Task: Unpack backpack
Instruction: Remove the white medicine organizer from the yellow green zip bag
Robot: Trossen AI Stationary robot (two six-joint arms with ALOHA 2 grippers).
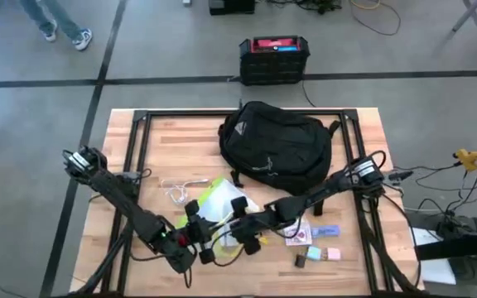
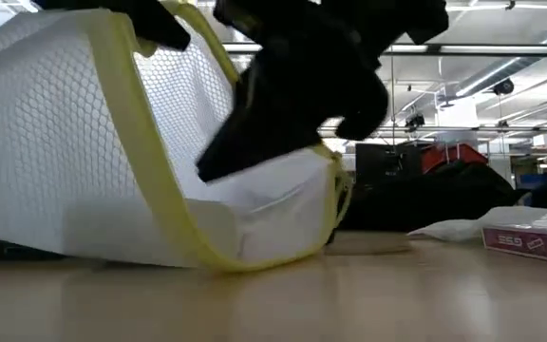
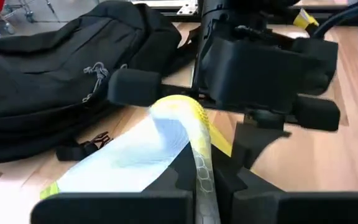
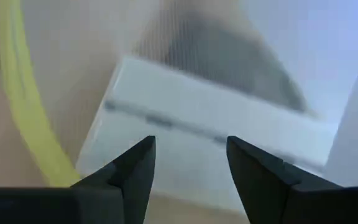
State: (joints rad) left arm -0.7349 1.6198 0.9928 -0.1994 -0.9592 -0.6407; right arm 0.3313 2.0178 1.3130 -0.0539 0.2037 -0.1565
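White mesh with a yellow rim is filling the right wrist view: the right gripper [image 4: 188, 165] is reaching into the mouth of a mesh pouch [image 1: 214, 203] with its fingers spread apart, and a pale flat box [image 4: 197, 127] is lying just ahead of the fingertips, not yet touched. Just beside it, the left gripper [image 3: 201, 186] is clamping the pouch's yellow rim between its fingers and lifting that edge so the mouth is gaping. Past both grippers, a little farther out, small packets [image 1: 317, 246] are lying on the wooden table [image 1: 147, 153]. Farthest off, the backpack [image 1: 276, 145] is resting on the table's far side, well apart from both grippers. The risk from here is that the right fingers are snagging the mesh instead of the box, or that the soft rim is slipping from the left grip and the pouch is collapsing over the box.
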